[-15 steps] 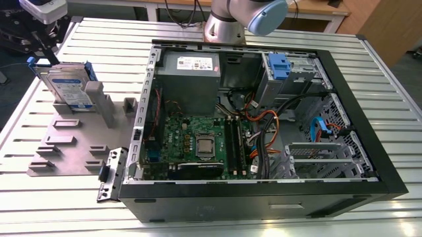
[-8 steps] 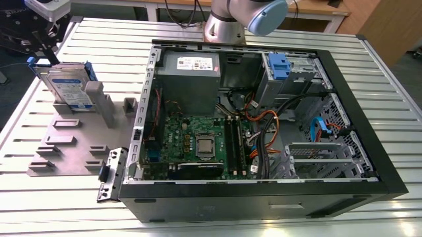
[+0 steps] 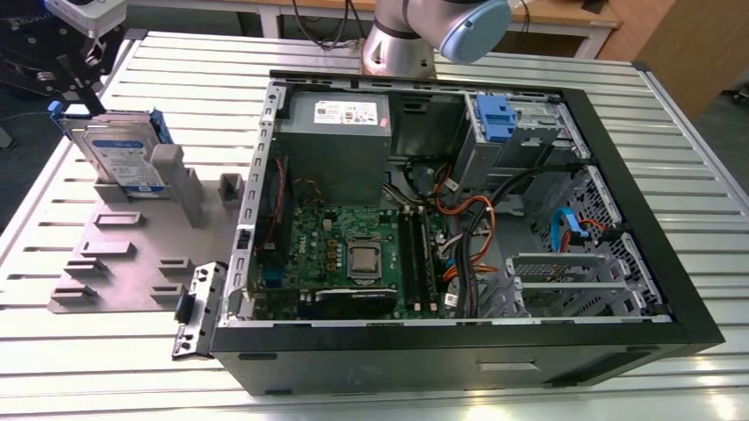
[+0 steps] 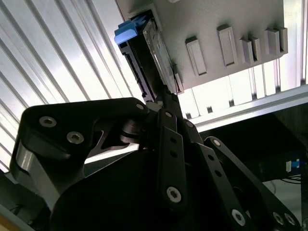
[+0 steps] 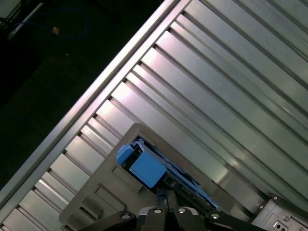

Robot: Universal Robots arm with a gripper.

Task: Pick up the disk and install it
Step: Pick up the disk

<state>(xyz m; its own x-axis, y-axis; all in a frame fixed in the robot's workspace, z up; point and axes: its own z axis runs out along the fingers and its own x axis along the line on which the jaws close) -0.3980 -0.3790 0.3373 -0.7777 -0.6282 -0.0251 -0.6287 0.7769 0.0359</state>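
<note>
Disk (image 3: 121,158) stands on edge in the rack (image 3: 117,263) at the exterior view's 10 o'clock, long axis roughly 10-to-4, with the gripper (image 3: 84,103) at its upper end; whether it grips cannot be told.

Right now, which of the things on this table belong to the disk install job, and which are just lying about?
Job:
disk, standing on edge in the grey holder plate
end effector, close over the disk
open computer case

Just there:
power supply
motherboard
orange and black cables
slatted table
</note>
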